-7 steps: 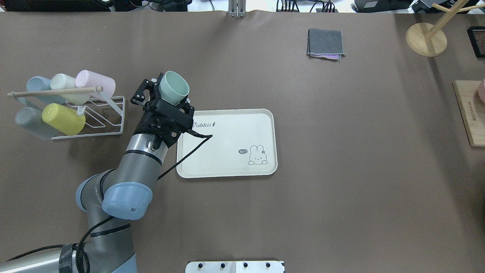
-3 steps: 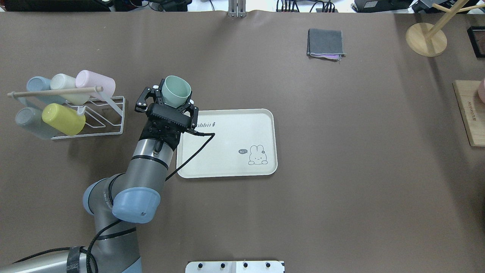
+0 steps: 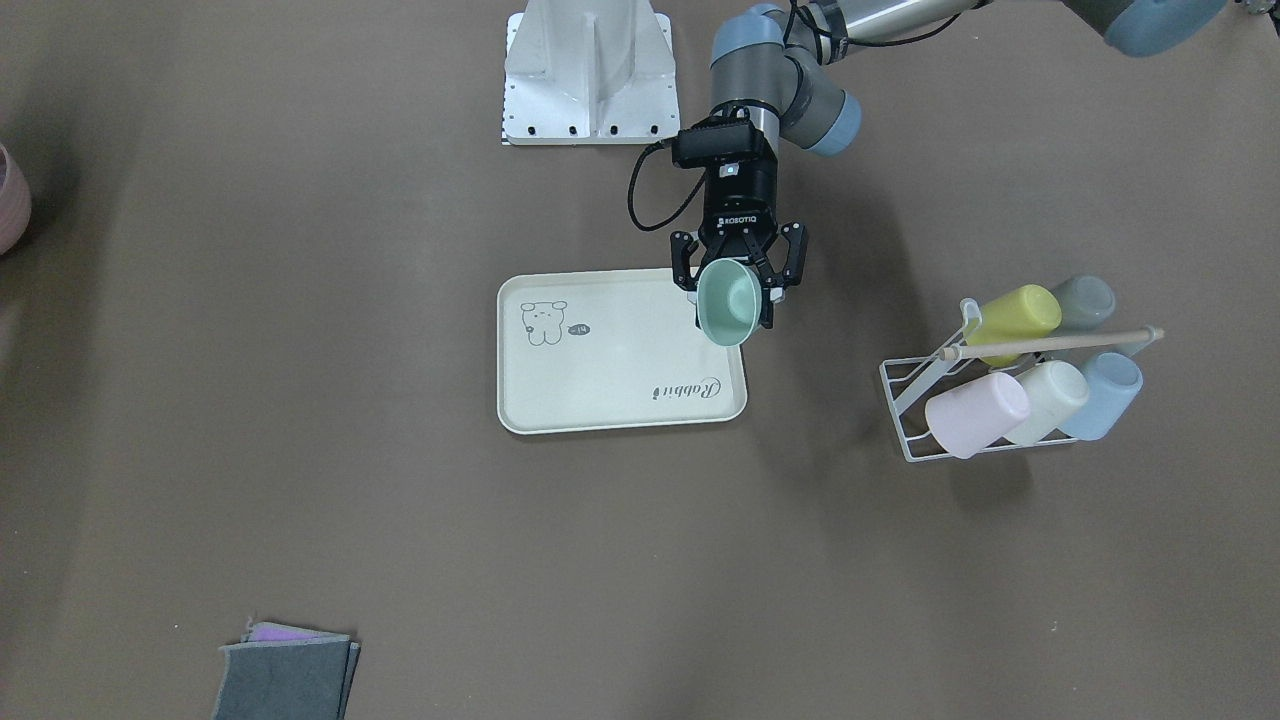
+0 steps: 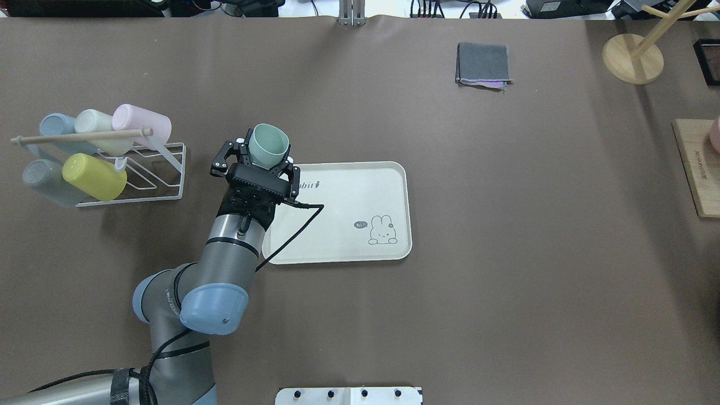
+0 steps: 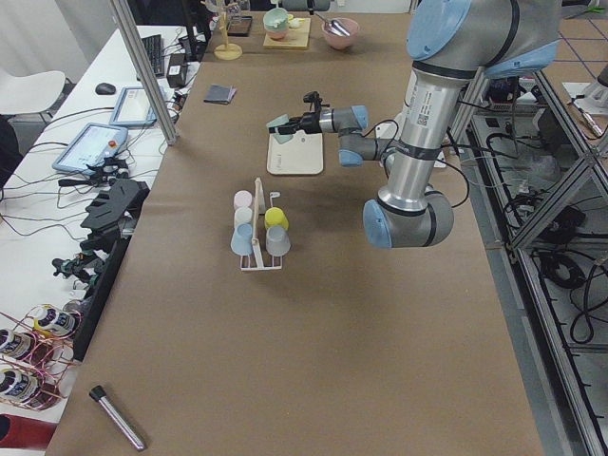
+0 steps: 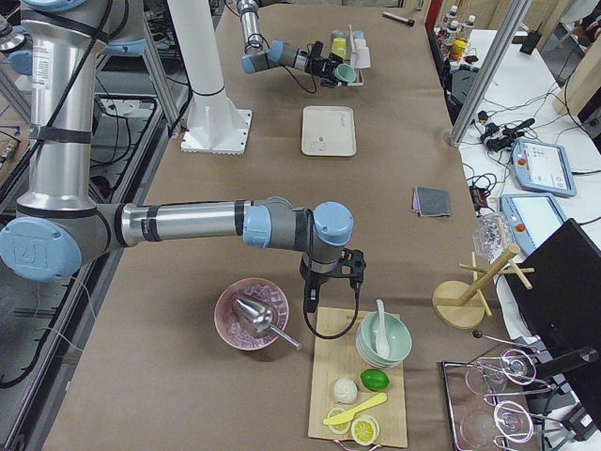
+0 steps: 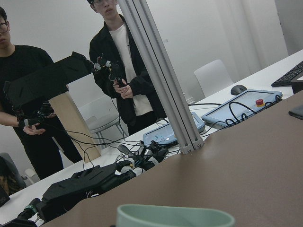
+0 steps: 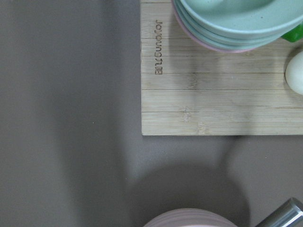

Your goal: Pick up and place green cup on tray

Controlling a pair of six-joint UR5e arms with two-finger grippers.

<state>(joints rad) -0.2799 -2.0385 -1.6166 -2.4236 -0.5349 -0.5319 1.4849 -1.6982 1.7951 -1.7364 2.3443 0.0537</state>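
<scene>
My left gripper (image 4: 264, 152) is shut on the pale mint green cup (image 4: 269, 144), which it holds off the table. The cup is roughly upright, its open mouth facing up. In the front-facing view the green cup (image 3: 728, 303) hangs over the edge of the cream tray (image 3: 600, 370) at the corner nearest the rack. The tray (image 4: 349, 197) holds nothing. The cup's rim (image 7: 175, 216) shows at the bottom of the left wrist view. My right gripper (image 6: 331, 287) hovers far off by a wooden board; it is open.
A white wire rack (image 4: 163, 174) with several pastel cups, among them a yellow-green cup (image 4: 94, 176), stands left of the arm. At the far side lie a grey folded cloth (image 4: 484, 63) and a wooden stand (image 4: 633, 56). A wooden board (image 4: 697, 169) sits at the right edge.
My left arm has lowered the green cup a little by the tray's corner. The grip has stayed the same.
</scene>
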